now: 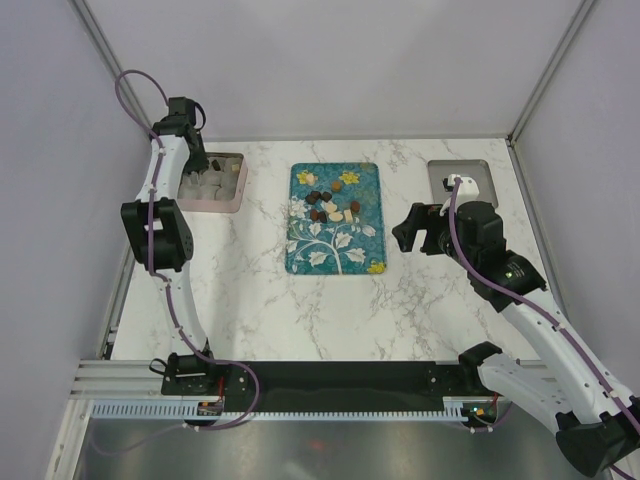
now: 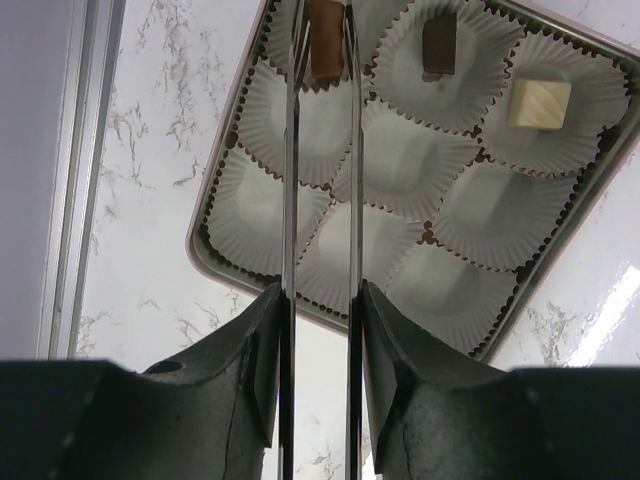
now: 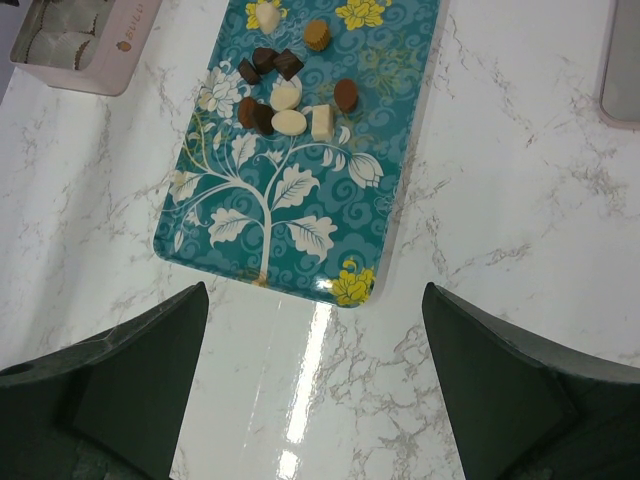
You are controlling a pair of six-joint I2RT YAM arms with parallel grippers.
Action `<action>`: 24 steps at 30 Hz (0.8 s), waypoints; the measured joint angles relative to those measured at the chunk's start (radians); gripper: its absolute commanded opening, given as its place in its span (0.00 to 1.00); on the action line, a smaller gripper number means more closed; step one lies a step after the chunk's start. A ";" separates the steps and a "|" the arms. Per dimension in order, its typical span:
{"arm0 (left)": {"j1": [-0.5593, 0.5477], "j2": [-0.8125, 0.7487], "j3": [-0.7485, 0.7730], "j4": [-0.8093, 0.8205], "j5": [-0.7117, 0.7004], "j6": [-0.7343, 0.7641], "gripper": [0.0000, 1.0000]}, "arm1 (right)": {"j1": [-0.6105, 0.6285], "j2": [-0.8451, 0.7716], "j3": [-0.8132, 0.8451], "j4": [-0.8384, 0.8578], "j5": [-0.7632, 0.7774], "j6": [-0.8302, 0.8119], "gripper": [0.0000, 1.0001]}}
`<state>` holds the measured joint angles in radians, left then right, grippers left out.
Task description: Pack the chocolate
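Observation:
My left gripper point(image 1: 198, 152) point(image 2: 320, 300) holds long metal tongs point(image 2: 290, 170). The tong tips are open around a mid brown chocolate point(image 2: 325, 45) in a paper cup at the far side of the pink box point(image 1: 238, 185) point(image 2: 200, 240). Two neighbouring cups hold a dark brown piece point(image 2: 438, 45) and a cream-white square point(image 2: 540, 103). The other cups in view are empty. Several loose chocolates point(image 1: 325, 205) point(image 3: 285, 95) lie in a cluster on the far half of the teal flowered tray point(image 1: 350, 260) point(image 3: 300, 220). My right gripper point(image 1: 415, 228) point(image 3: 315, 295) is open and empty, above the table right of the tray.
A grey square lid point(image 1: 460, 180) point(image 3: 622, 50) lies at the back right of the marble table. The box sits at the back left near the table's metal side rail point(image 2: 75, 200). White walls enclose the table on three sides.

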<state>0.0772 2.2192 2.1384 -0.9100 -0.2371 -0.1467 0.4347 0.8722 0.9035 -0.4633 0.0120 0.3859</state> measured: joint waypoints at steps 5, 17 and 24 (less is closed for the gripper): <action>0.000 0.000 0.008 0.000 0.000 0.007 0.48 | 0.000 0.000 0.000 0.000 0.000 0.000 0.97; -0.021 -0.050 0.006 0.002 0.014 0.007 0.47 | 0.000 -0.010 0.000 0.000 0.000 0.003 0.97; -0.135 -0.282 -0.132 0.015 0.093 0.004 0.47 | 0.000 -0.043 0.000 -0.021 0.014 -0.002 0.96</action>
<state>-0.0578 1.9373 2.0060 -0.8951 -0.1440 -0.1425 0.4347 0.8288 0.9039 -0.4839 0.0257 0.3843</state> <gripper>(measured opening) 0.476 0.968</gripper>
